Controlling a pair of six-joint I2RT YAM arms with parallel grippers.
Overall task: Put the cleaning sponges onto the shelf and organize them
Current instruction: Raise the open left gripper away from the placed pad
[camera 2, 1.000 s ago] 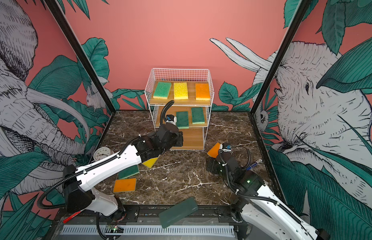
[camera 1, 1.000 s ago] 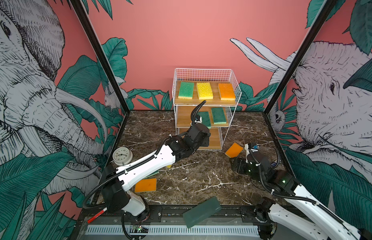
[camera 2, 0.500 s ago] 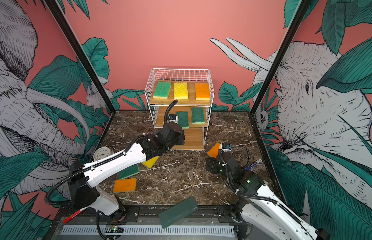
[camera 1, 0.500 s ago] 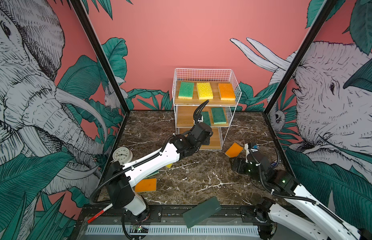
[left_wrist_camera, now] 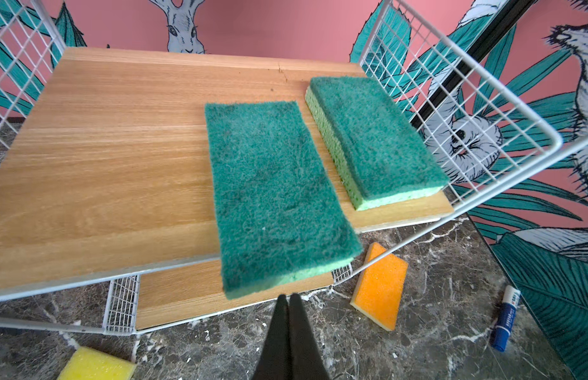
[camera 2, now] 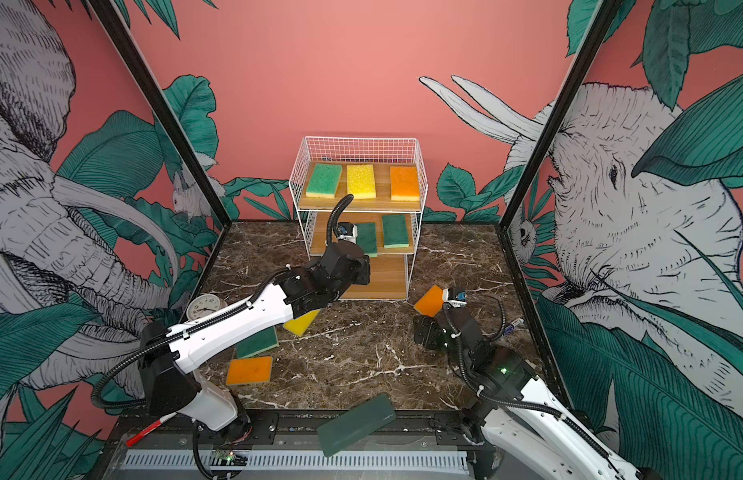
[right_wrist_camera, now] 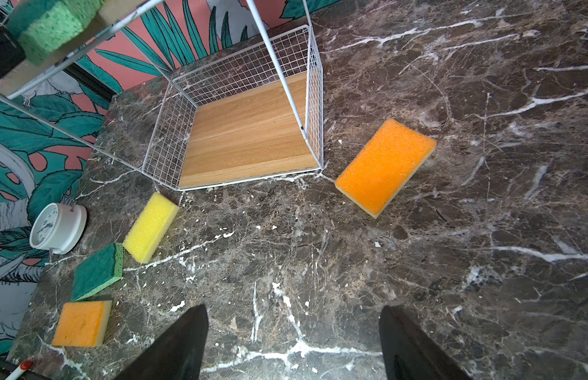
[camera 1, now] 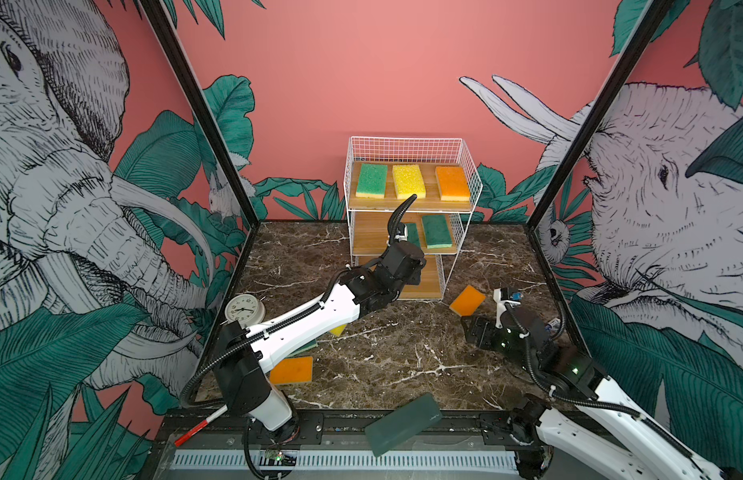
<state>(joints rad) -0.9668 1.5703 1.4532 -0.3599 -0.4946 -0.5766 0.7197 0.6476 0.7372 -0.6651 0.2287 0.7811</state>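
L arm [camera 1: 309, 323]: glossy wht link shells, blk joint housings. Blk corrugated conduit [camera 1: 397, 214] arcs off the wrist; ribbed blk cable run along the wht link. R arm [camera 1: 569, 434]: same build, wht zip ties [camera 1: 525, 333] on its hose, green LED [camera 1: 574, 368] lit on a blk housing, blue connector [camera 1: 515, 296] nr wrist. L gripper [left_wrist_camera: 288, 297], R gripper [right_wrist_camera: 292, 309]: matte blk tapered fingers.
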